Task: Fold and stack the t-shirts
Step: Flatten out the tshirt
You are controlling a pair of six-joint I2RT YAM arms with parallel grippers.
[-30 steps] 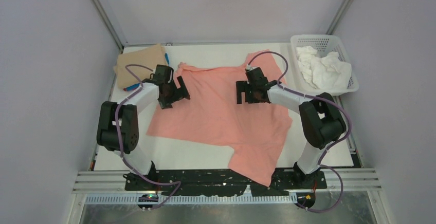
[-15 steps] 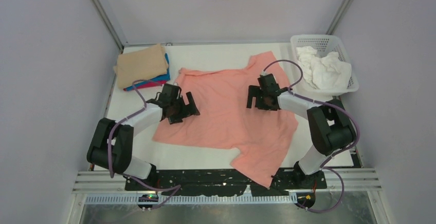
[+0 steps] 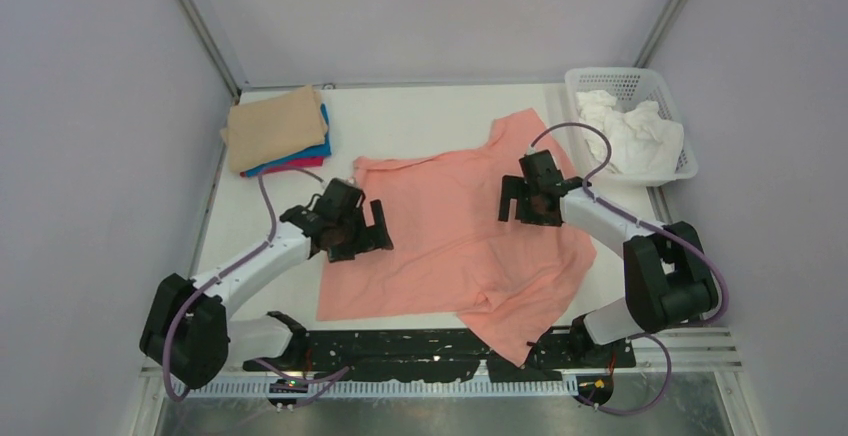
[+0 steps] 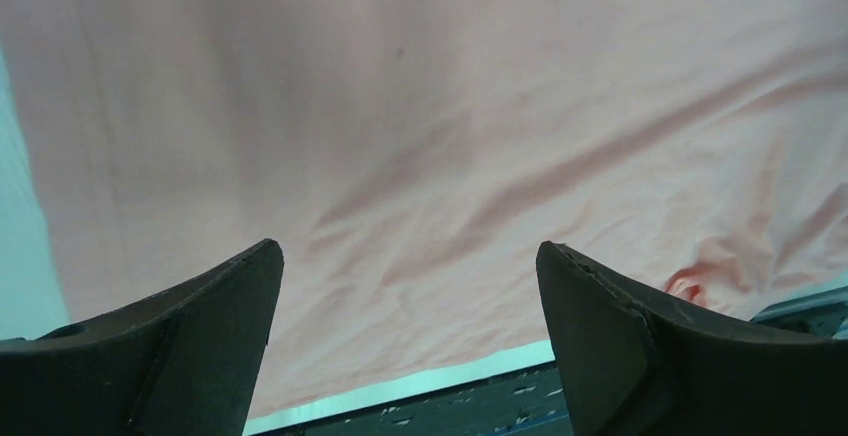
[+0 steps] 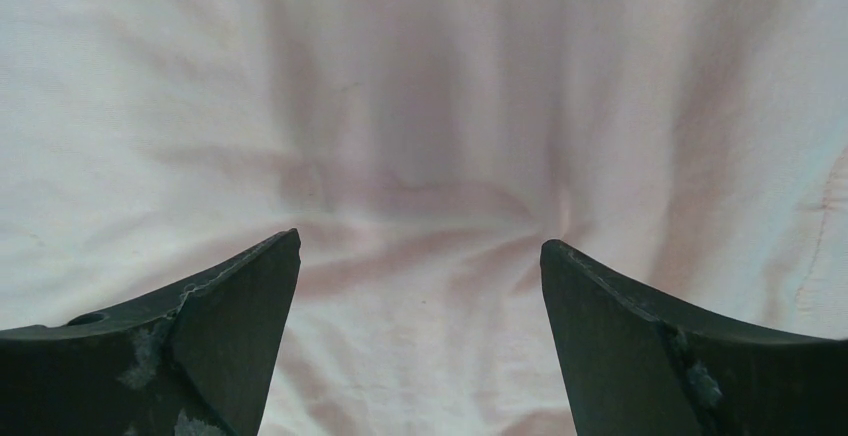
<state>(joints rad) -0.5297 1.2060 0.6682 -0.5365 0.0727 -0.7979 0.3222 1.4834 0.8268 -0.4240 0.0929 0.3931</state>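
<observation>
The salmon-pink t-shirt [image 3: 450,236] lies spread across the middle of the table, with its near right corner hanging over the front edge. My left gripper [image 3: 360,240] is open over the shirt's left part, and salmon cloth [image 4: 420,126], a strip of table and the dark rail show between its fingers [image 4: 200,346]. My right gripper [image 3: 528,212] is open over the shirt's upper right part, low above wrinkled cloth [image 5: 420,156]. Nothing is held in either gripper. A folded stack [image 3: 278,128] lies at the back left, with the tan shirt on top of the blue and magenta ones.
A white lattice basket [image 3: 672,168] holding crumpled white cloth stands at the back right. The table's front edge [image 4: 440,376] and the dark base rail show just beyond the shirt's hem in the left wrist view. Grey walls enclose the table.
Both arms have drawn back toward the near edge, and the salmon shirt has slid nearer with them. Its near right part now bunches and hangs at the front edge.
</observation>
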